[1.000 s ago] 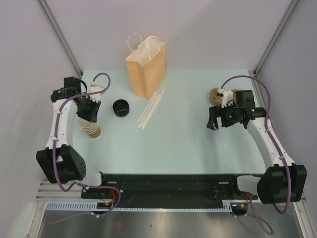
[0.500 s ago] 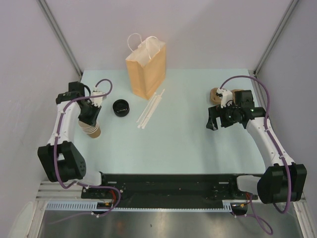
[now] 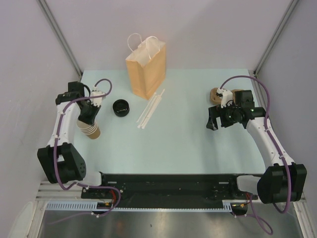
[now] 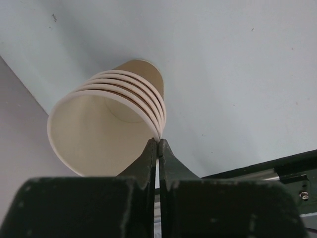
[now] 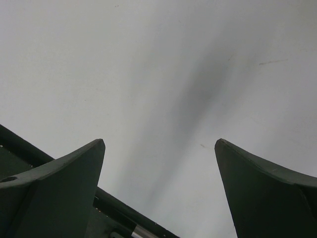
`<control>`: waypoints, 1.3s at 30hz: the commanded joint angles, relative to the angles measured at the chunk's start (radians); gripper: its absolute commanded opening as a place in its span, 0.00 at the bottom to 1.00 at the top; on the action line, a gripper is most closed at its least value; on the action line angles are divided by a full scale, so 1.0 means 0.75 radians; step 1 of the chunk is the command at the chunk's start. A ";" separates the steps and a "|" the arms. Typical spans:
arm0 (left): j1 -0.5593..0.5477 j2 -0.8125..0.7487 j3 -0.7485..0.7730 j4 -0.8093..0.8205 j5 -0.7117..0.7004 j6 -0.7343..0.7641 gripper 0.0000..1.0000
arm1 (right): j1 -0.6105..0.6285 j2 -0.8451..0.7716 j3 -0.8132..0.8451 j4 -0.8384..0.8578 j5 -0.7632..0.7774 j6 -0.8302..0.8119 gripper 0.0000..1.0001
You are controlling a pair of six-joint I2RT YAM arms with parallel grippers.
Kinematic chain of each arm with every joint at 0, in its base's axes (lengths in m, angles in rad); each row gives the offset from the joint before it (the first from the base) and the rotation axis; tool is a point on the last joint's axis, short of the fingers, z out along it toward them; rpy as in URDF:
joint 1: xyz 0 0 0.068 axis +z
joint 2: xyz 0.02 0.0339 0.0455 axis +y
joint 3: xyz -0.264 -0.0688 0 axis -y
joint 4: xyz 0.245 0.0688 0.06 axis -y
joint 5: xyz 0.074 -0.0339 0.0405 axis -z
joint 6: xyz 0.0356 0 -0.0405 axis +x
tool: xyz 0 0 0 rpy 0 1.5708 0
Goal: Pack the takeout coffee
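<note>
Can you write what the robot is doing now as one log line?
left gripper: shut on cup stack rim | right gripper: open, empty, over table | bag: upright

White arms [image 3: 57,126], black joints [image 3: 64,163], purple cables [image 3: 241,76]

Your top camera looks down from behind the arm bases [image 3: 62,166] over the whole table [image 3: 188,144]. Left wrist sits close on the cup stack [image 4: 109,119] by the left edge, shared overhead; right wrist faces tabletop closely.
</note>
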 commanded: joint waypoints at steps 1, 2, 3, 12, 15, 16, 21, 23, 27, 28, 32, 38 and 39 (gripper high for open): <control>-0.023 -0.092 0.003 0.000 -0.044 -0.009 0.00 | 0.006 0.001 0.026 0.000 0.007 0.000 1.00; -0.024 -0.100 0.011 0.000 -0.054 -0.007 0.00 | 0.006 0.001 0.026 -0.002 0.007 0.000 1.00; -0.028 -0.107 0.011 0.000 -0.074 -0.011 0.00 | 0.006 0.001 0.026 -0.002 0.007 -0.002 1.00; -0.095 -0.172 0.014 0.030 -0.212 -0.016 0.00 | 0.004 0.005 0.026 0.000 0.007 -0.002 1.00; -0.116 -0.190 0.001 0.049 -0.261 -0.024 0.00 | 0.006 0.005 0.026 0.000 0.005 -0.002 1.00; -0.122 -0.197 -0.009 0.059 -0.295 -0.028 0.00 | 0.004 0.003 0.026 -0.002 0.007 -0.002 1.00; -0.152 -0.237 -0.119 0.161 -0.369 -0.060 0.00 | 0.006 0.007 0.026 0.000 0.007 -0.007 1.00; -0.154 -0.258 -0.189 0.204 -0.381 -0.067 0.00 | 0.004 0.005 0.026 -0.002 0.009 -0.005 1.00; -0.157 -0.274 -0.244 0.225 -0.381 -0.097 0.00 | 0.006 -0.001 0.026 -0.003 -0.001 -0.007 1.00; -0.159 -0.303 -0.234 0.231 -0.392 -0.101 0.00 | 0.010 0.001 0.026 0.004 -0.003 -0.007 1.00; -0.165 -0.379 -0.140 0.235 -0.441 -0.114 0.00 | 0.055 0.007 0.026 0.032 0.015 -0.005 1.00; -0.169 -0.440 -0.164 0.219 -0.461 -0.103 0.00 | 0.211 0.046 0.030 0.059 0.062 -0.011 1.00; -0.171 -0.442 -0.177 0.215 -0.449 -0.104 0.00 | 0.225 0.052 0.034 0.063 0.064 -0.007 1.00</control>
